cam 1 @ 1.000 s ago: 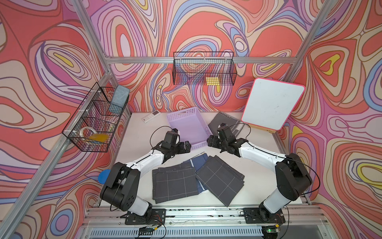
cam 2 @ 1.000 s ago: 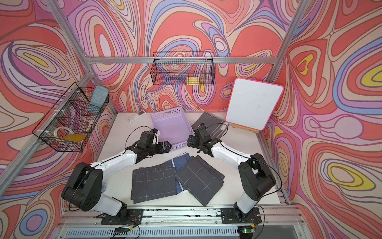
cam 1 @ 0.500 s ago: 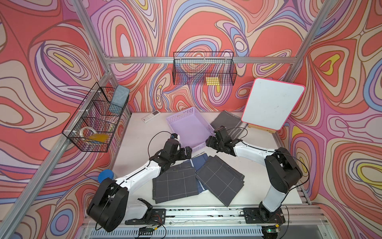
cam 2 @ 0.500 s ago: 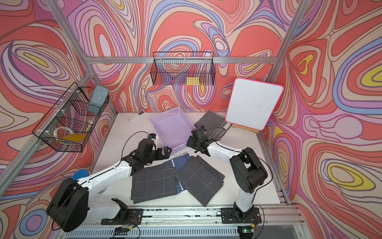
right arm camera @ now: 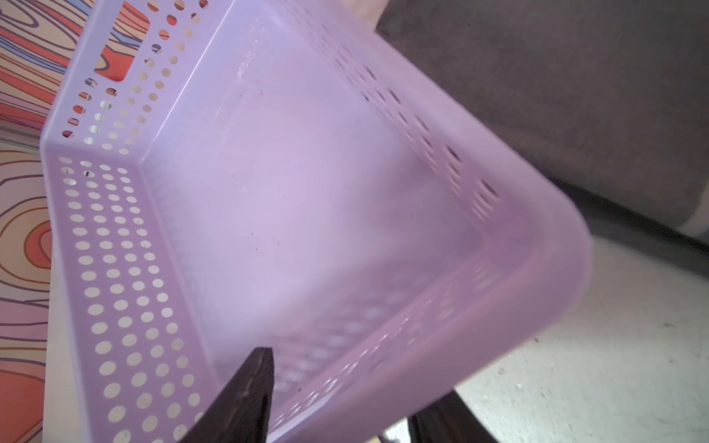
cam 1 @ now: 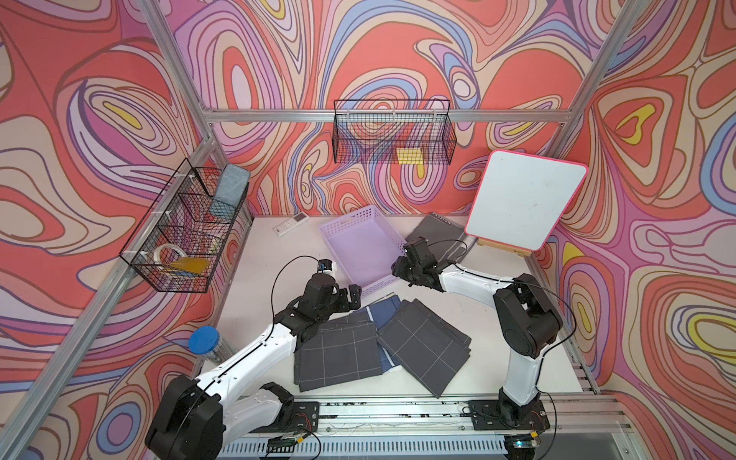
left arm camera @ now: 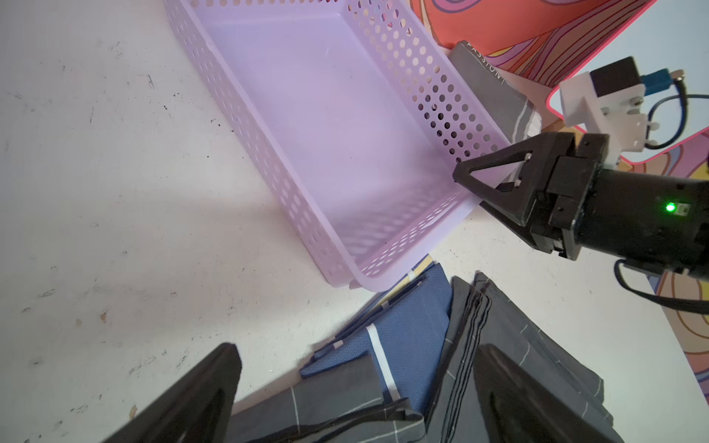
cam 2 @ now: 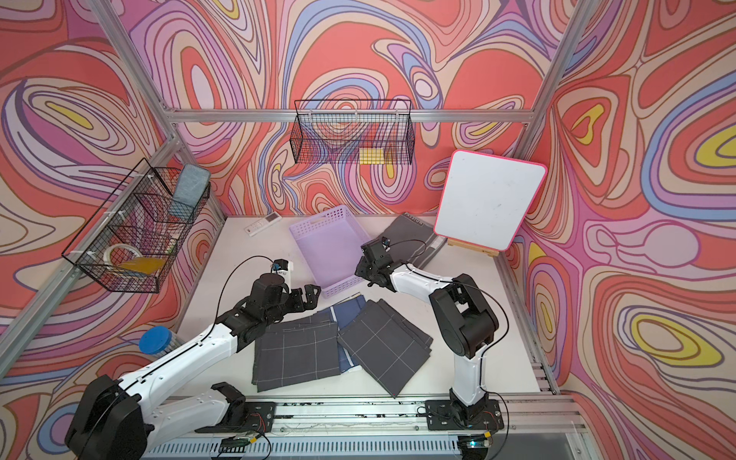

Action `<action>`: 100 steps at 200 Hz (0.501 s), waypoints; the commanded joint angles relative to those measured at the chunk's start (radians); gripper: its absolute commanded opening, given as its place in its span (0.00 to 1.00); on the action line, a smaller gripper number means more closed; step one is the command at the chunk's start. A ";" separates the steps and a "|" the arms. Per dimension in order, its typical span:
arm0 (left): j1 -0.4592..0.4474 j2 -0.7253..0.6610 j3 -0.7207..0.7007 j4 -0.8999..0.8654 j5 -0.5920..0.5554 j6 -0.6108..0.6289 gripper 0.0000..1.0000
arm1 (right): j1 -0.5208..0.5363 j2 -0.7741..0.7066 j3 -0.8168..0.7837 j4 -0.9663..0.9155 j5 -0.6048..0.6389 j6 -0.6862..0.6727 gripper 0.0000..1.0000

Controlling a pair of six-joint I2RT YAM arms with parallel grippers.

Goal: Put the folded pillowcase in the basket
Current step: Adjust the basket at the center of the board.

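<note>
While the left jaws are standing wide open and holding nothing, they are hovering above the folded pillowcases (cam 1: 338, 358), grey checked and blue, which are lying on the counter (cam 1: 271, 255) just in front of the basket (cam 1: 360, 251), outside it. The right jaws are straddling the near corner wall of this lavender basket, one finger (right arm camera: 245, 395) inside it; whether they are pressing on the wall, I cannot tell.

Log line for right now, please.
left gripper: open, empty | right gripper: astride basket corner wall, grip unclear | basket: empty | folded pillowcases: on table
</note>
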 commanded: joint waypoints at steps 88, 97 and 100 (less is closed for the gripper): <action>0.004 -0.041 -0.046 -0.023 -0.024 0.003 0.99 | 0.005 0.031 0.091 -0.106 0.067 -0.146 0.37; 0.004 -0.046 -0.047 -0.023 -0.026 0.002 0.99 | 0.004 0.037 0.108 -0.117 0.072 -0.164 0.37; 0.002 -0.047 -0.049 -0.023 -0.027 0.003 0.99 | 0.003 0.038 0.114 -0.121 0.073 -0.169 0.37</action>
